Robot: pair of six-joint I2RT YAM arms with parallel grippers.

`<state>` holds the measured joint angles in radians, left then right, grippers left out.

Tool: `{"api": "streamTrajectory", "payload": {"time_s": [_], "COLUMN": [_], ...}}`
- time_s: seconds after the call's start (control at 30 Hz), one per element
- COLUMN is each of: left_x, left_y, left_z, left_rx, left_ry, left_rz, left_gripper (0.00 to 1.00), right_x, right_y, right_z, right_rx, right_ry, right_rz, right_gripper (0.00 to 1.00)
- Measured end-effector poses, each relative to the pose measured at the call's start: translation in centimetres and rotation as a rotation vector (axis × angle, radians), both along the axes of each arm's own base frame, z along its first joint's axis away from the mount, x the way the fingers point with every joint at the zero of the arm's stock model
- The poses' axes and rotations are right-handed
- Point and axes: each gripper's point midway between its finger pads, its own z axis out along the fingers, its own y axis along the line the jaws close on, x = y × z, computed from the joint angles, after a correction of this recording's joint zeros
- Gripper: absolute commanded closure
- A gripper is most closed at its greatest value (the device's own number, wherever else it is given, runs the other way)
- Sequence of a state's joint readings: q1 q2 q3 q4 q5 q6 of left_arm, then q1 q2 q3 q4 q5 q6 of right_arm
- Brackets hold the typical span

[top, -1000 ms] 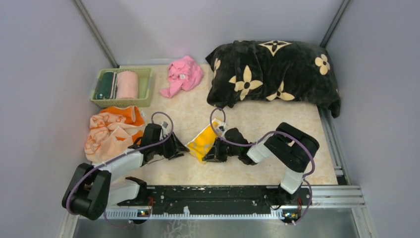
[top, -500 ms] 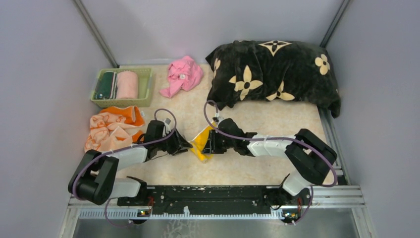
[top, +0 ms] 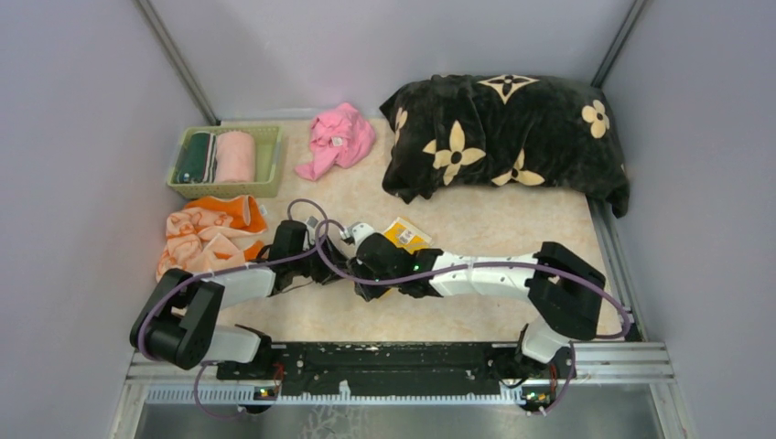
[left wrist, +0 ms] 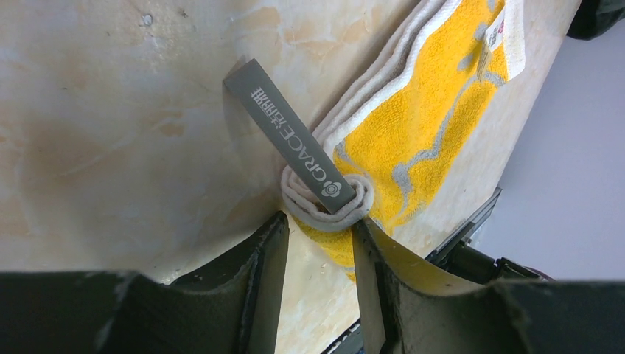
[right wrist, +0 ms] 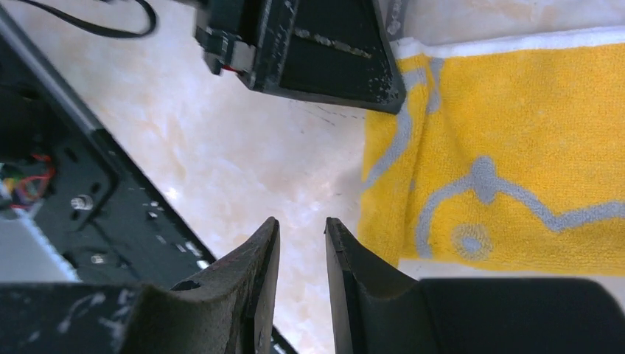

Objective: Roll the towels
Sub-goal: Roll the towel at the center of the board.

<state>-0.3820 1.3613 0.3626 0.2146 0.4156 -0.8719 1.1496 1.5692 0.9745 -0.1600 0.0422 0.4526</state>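
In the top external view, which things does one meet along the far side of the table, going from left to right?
green basket → pink cloth → black blanket

The yellow towel [left wrist: 420, 125] is looped terry cloth, fuzzy and matt, edged in white corded piping. Its grey label [left wrist: 287, 133] is smooth woven ribbon with a slight sheen. The worktop [left wrist: 110, 147] looks like polished cream marble, smooth and faintly glossy. The left hand [left wrist: 318, 228] and right hand [right wrist: 301, 228] are matt black plastic, lightly scuffed.
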Motion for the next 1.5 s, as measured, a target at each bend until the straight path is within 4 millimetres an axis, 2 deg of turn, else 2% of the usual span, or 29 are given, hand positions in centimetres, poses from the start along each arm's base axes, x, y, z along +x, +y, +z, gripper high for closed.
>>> {"api": "streamTrajectory", "payload": {"time_s": [0.17, 0.53, 0.73, 0.97, 1.07, 1.4, 1.5], "left_x": [0.0, 0.0, 0.0, 0.0, 0.2, 1.6, 2.1], "left_y": [0.0, 0.0, 0.0, 0.0, -0.1, -0.6, -0.7], "left_z": [0.0, 0.0, 0.0, 0.0, -0.1, -0.1, -0.2], "left_rx": [0.000, 0.000, 0.000, 0.000, 0.001, 0.016, 0.041], "left_ry": [0.001, 0.000, 0.000, 0.001, 0.005, 0.020, 0.028], "left_rz": [0.003, 0.003, 0.003, 0.004, 0.003, 0.006, 0.000], "left_gripper": [0.55, 0.54, 0.53, 0.53, 0.53, 0.54, 0.66], "right_x": [0.5, 1.4, 1.8, 2.2, 2.3, 3.0, 2.8], "right_y": [-1.1, -2.7, -2.1, -1.0, -0.9, -1.1, -1.1], "right_z": [-2.6, -6.3, -6.5, -7.0, -7.0, -6.9, -6.8], "right_rx": [-0.125, -0.284, -0.310, -0.412, -0.447, -0.487, -0.472], "right_ry": [-0.054, -0.105, -0.133, -0.243, -0.283, -0.335, -0.329], "right_rz": [0.012, 0.043, 0.064, 0.086, 0.080, 0.044, 0.048], "right_gripper": [0.69, 0.68, 0.64, 0.62, 0.66, 0.96, 1.00]}}
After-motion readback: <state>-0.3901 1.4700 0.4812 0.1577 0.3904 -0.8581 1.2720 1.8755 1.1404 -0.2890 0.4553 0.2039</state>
